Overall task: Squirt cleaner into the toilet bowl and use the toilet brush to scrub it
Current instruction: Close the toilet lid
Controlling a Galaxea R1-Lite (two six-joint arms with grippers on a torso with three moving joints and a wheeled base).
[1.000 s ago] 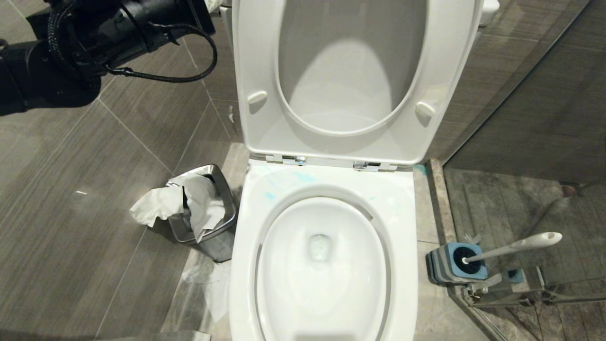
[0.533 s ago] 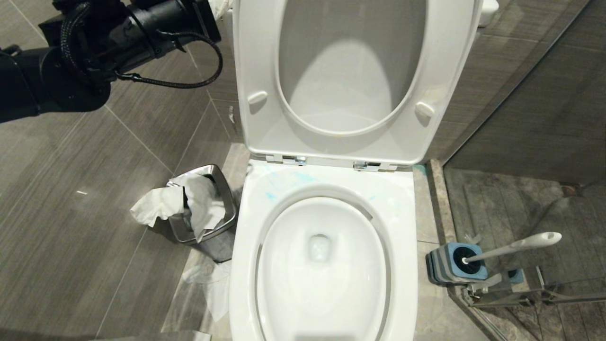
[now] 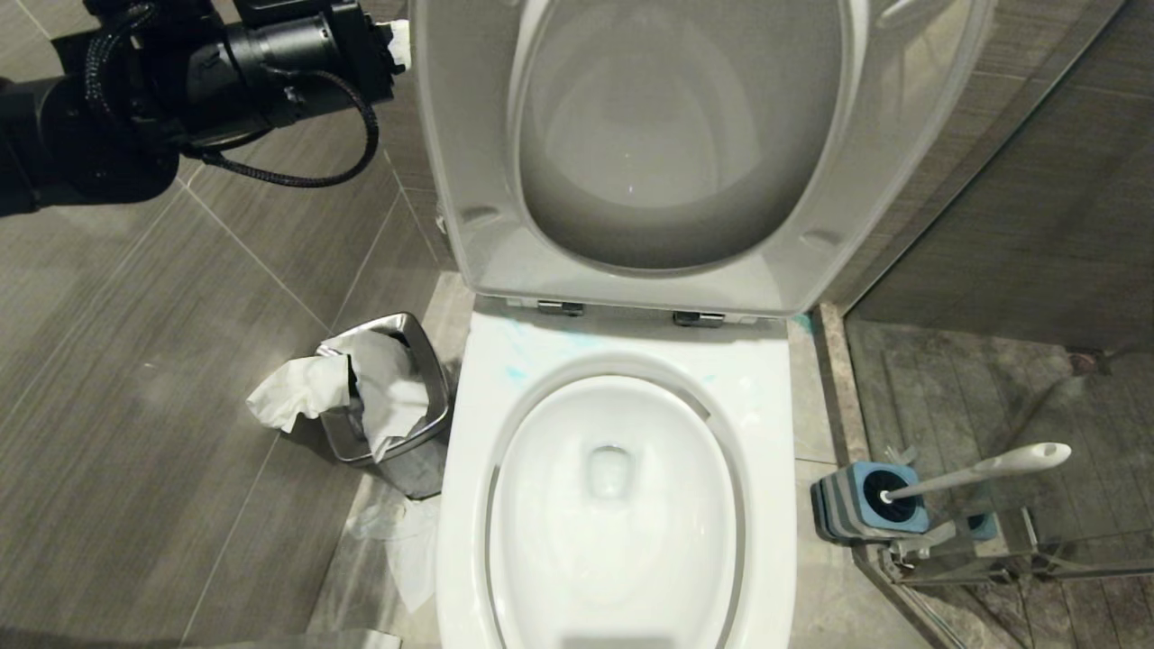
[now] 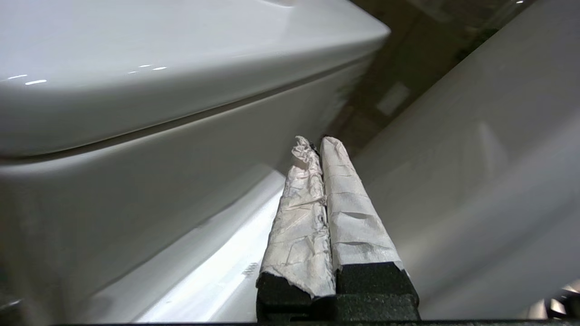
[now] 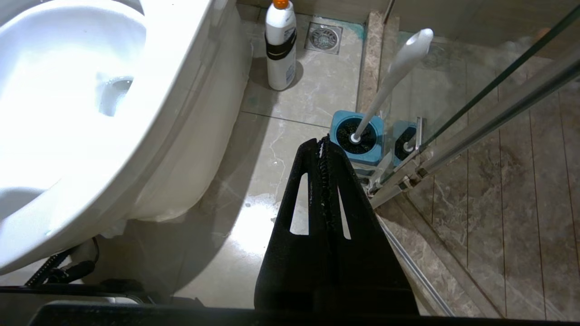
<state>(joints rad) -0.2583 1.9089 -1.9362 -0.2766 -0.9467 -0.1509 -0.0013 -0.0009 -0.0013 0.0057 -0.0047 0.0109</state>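
The white toilet bowl [image 3: 771, 469] stands open with clear water in it, and turquoise cleaner [image 3: 516, 371] is smeared on its back rim. Seat and lid [image 3: 469, 162] lean forward over the bowl. My left gripper [image 3: 398, 47], fingers wrapped in white paper, is shut and empty [image 4: 316, 142], reaching between the cistern [image 4: 136, 68] and the lid's back [image 4: 476, 181]. The toilet brush [image 3: 983, 469] stands in its blue holder [image 3: 856, 509] on the floor to the right. My right gripper [image 5: 322, 142] hangs shut and empty low beside the bowl [image 5: 172, 90], short of the brush [image 5: 389, 81].
A steel waste bin [image 3: 397, 397] stuffed with paper sits left of the bowl, with tissue on the floor. A glass shower partition with a metal rail [image 5: 476, 122] runs just right of the brush holder [image 5: 358, 136]. A white bottle with an orange cap [image 5: 280, 45] stands behind it.
The seat and lid have tipped forward from upright toward the bowl. My left arm has turned its wrist and reached in behind the lid's left edge. The right arm has not moved.
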